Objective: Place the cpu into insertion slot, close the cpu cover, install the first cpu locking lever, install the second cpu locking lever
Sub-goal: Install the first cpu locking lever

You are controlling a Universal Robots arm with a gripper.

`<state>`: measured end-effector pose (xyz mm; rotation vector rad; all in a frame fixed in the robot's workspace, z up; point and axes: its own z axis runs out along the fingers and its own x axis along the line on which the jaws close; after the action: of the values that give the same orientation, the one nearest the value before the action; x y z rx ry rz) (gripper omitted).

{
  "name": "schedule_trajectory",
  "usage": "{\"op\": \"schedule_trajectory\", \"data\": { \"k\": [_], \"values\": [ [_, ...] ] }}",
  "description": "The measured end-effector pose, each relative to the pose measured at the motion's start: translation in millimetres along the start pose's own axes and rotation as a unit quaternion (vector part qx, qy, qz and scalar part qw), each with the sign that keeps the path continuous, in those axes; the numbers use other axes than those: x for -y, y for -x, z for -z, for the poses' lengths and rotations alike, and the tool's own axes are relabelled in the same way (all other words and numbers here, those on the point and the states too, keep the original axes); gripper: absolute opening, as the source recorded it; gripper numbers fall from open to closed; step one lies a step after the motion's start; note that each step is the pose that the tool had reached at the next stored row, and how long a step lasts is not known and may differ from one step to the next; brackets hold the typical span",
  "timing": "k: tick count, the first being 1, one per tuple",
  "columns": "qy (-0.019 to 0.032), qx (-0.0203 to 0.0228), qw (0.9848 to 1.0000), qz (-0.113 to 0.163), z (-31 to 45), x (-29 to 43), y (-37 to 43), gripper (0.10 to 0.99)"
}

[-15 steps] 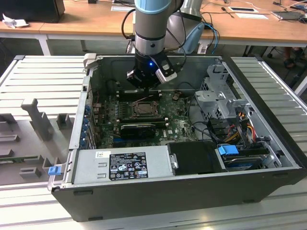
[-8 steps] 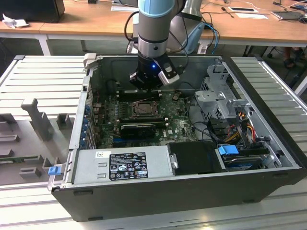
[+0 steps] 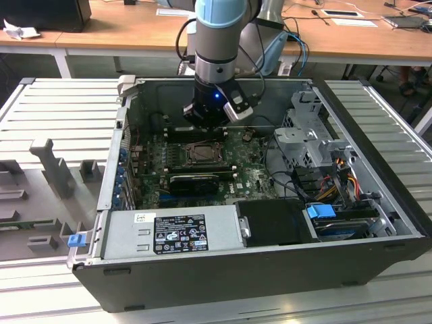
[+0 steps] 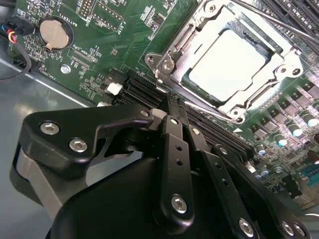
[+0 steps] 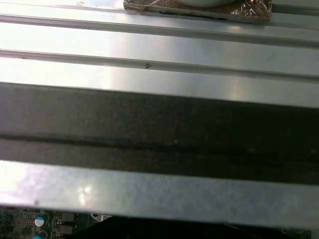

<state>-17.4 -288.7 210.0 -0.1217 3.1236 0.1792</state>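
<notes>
Ribbed metal surface [image 3: 54,108] carries an open computer case [image 3: 223,270], and everything below is placed against the insertion slot [image 3: 202,152] near the middle of its green motherboard [image 3: 253,177]. Largest inside the case is the grey power supply box [image 3: 172,233], along the case wall on the near side of the slot in the exterior view, with a black block [image 3: 275,221] beside it. Toward the exterior view's right of the slot stand a silvery drive cage [image 3: 307,131] and a bundle of coloured cables [image 3: 337,174]. A bank of long black memory slots lies just beside the slot, between it and the power supply. The robot arm [image 3: 219,40] comes down from above, and its hand [image 3: 210,121] hangs just over the slot's far edge. In the second wrist view the hand's black fingers [image 4: 174,149] stand pressed together with nothing between them, their tips near the slot's corner. There the cpu [image 4: 227,62] sits flat in the slot, framed by the silvery cpu cover [image 4: 169,55]. A round coin battery [image 4: 54,34] lies well apart from the slot on the board.
</notes>
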Motion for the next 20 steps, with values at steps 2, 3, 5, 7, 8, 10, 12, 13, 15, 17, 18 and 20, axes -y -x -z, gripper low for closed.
{"op": "schedule_trajectory", "data": {
  "k": [2,3,5,7,8,10,12,13,15,17,18,20],
  "values": [
    [-0.0003,0.0000,1.0000,0.000,-1.5,0.2,0.0,0.106],
    [-0.0008,-0.0001,1.0000,0.000,-2.4,0.3,0.1,0.106],
    [-0.0014,-0.0001,1.0000,0.000,-3.2,0.4,0.1,0.106],
    [-0.0022,-0.0002,1.0000,0.000,-3.9,0.5,0.3,0.106],
    [-0.0028,-0.0002,1.0000,0.000,-4.2,0.5,0.4,0.106],
    [-0.0043,-0.0004,1.0000,0.000,-4.7,0.6,0.7,0.106],
    [-0.0063,-0.0005,1.0000,0.000,-5.1,0.7,1.2,0.106],
    [-0.0068,-0.0006,1.0000,0.000,-5.4,0.9,1.2,0.106],
    [-0.0072,-0.0006,1.0000,0.000,-5.8,1.2,1.3,0.106],
    [-0.0075,-0.0006,1.0000,0.000,-6.3,1.6,1.4,0.106],
    [-0.0076,-0.0006,1.0000,0.000,-6.6,2.0,1.4,0.106],
    [-0.0074,-0.0004,1.0000,0.000,-7.1,2.4,1.4,0.106]
  ]
}}
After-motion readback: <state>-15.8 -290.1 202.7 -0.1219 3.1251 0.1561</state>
